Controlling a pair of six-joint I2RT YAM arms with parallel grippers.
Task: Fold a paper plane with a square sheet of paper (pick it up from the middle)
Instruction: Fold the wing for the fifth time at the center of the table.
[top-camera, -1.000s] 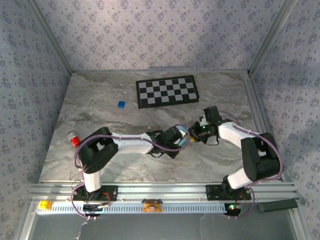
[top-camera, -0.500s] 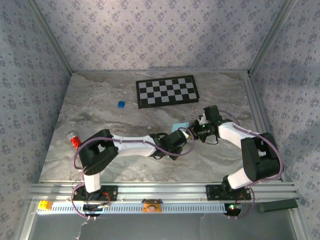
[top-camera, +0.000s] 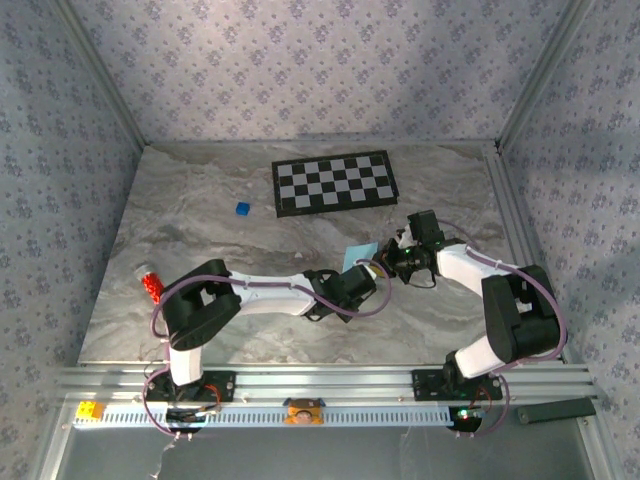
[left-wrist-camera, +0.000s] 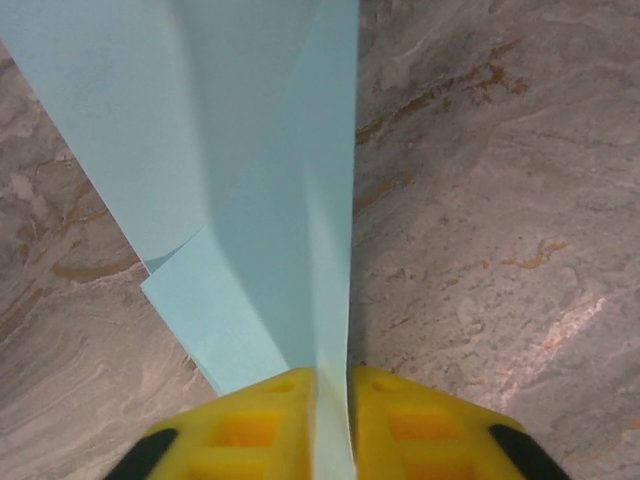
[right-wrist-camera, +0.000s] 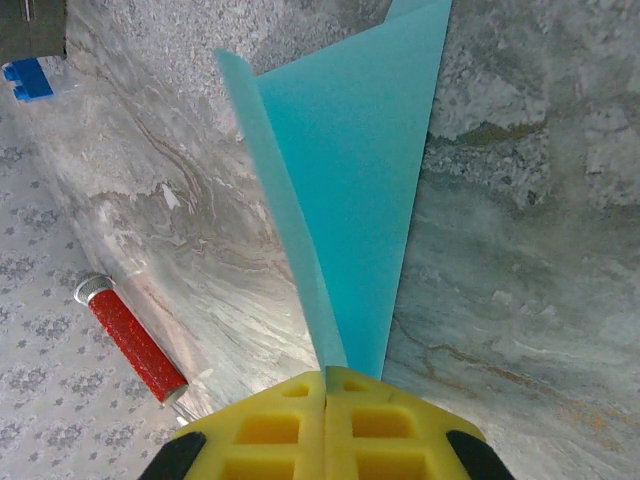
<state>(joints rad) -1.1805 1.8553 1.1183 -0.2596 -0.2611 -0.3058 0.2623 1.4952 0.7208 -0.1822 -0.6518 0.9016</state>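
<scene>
The right tool clamps tight on the creased square sheet of paper (left-wrist-camera: 260, 200), while the left tool (left-wrist-camera: 330, 385) sits loosely around it, part open, near the desk's (top-camera: 200, 215) middle. The light-blue sheet extends from both tips toward the checkerboard (top-camera: 334, 183).

One thin light-blue sheet of paper (top-camera: 358, 250), plain, folded into overlapping layers with crisp creases. It sits right of centre on the bench (top-camera: 200, 220), at mid-depth. It is gripped at its near end and tilted up; whether the far edge touches the bench is unclear.

Left wrist view: the sheet (left-wrist-camera: 250, 180) fans out wide, a lower flap overlapping an upper panel. One layer stands on edge, loose between the left gripper's slightly open fingers.

Right wrist view: the paper (right-wrist-camera: 350, 190) forms a narrow V tapering into the closed right gripper (right-wrist-camera: 325, 415).
</scene>
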